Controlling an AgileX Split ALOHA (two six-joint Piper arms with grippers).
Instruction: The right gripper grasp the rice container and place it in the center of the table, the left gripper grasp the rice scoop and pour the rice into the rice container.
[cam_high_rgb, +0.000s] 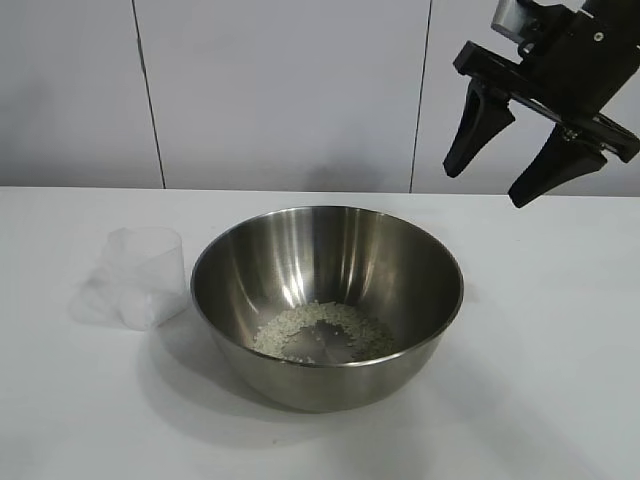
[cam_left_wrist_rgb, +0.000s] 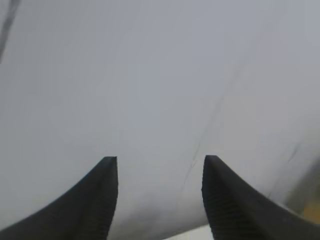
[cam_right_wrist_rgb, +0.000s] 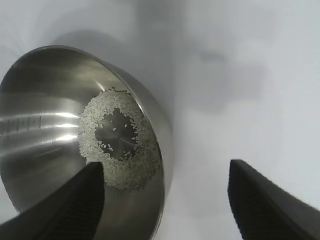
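The rice container (cam_high_rgb: 327, 303), a wide shiny steel bowl, stands near the middle of the white table (cam_high_rgb: 560, 380). A ring of whitish rice (cam_high_rgb: 322, 331) lies on its bottom and also shows in the right wrist view (cam_right_wrist_rgb: 120, 145). The rice scoop (cam_high_rgb: 140, 277), a small translucent plastic cup, stands upright just left of the bowl and looks empty. My right gripper (cam_high_rgb: 486, 186) hangs open and empty high above the table, to the upper right of the bowl (cam_right_wrist_rgb: 60, 135). My left gripper (cam_left_wrist_rgb: 160, 162) is open and empty, facing a plain grey surface; it is out of the exterior view.
A pale panelled wall (cam_high_rgb: 290, 90) runs behind the table. Bare white tabletop lies to the right of the bowl (cam_right_wrist_rgb: 250, 100) and in front of it.
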